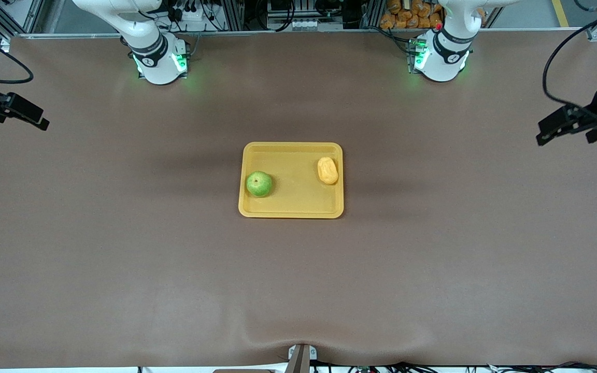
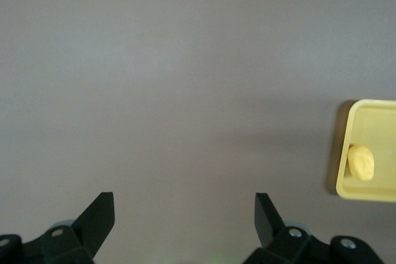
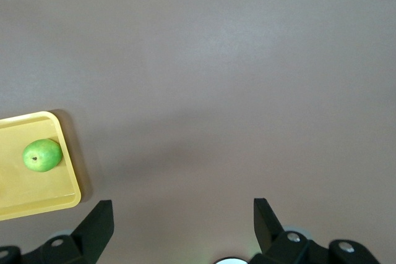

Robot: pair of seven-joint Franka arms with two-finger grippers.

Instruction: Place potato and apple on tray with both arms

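Potato point(image 1: 327, 170), apple point(image 1: 259, 184) on tray point(image 1: 290, 210), unlabelled

High front camera, two downward wrist cameras, all sharing the tray point(image 1: 290, 210).

Wide brown table point(image 1: 122, 259), metal frame rails point(image 1: 236, 13) and cables point(image 1: 195, 10) along its edge

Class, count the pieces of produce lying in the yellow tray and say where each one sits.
2. The apple lies in the tray toward the right arm's end; the potato lies toward the left arm's end, slightly farther from the front camera. Nothing looks hidden.
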